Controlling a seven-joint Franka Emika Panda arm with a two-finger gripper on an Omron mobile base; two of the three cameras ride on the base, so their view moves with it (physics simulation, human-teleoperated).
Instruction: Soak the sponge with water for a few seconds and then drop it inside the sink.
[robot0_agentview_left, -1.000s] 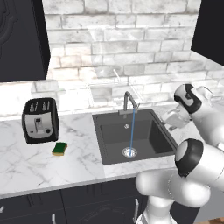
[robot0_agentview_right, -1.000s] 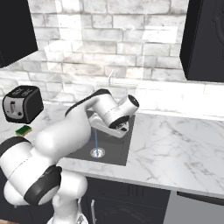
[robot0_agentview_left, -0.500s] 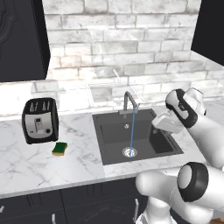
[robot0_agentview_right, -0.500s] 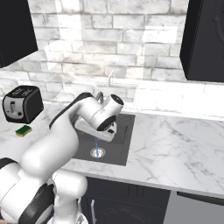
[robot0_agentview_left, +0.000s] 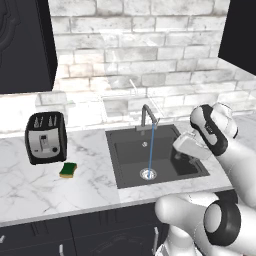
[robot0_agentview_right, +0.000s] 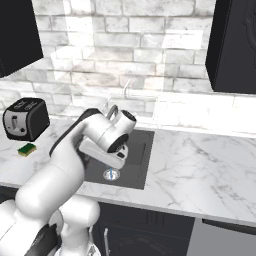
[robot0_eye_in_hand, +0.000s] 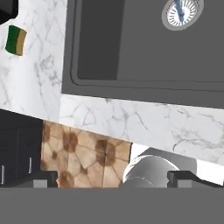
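The sponge (robot0_agentview_left: 68, 170), yellow with a green top, lies on the marble counter just in front of the toaster, left of the sink (robot0_agentview_left: 130, 150); it also appears as the sponge (robot0_agentview_right: 27, 148) and the sponge (robot0_eye_in_hand: 15, 40). A thin stream of water (robot0_agentview_left: 150, 150) runs from the gooseneck tap (robot0_agentview_left: 148, 116) down to the round drain (robot0_eye_in_hand: 181, 12). My gripper (robot0_agentview_left: 184, 157) hangs over the right front part of the basin, far from the sponge. In the hand view my gripper (robot0_eye_in_hand: 113, 179) is open, its tips wide apart with nothing between them.
A black-and-silver toaster (robot0_agentview_left: 46, 137) stands on the counter left of the sink. Dark wall cabinets (robot0_agentview_left: 22, 45) hang above at both sides. The hand view looks past the counter's front edge (robot0_eye_in_hand: 131, 118) to the patterned floor (robot0_eye_in_hand: 83, 153).
The arm has swung left and down from the right of the sink to over the basin's right side. Water keeps running; the sponge has not moved.
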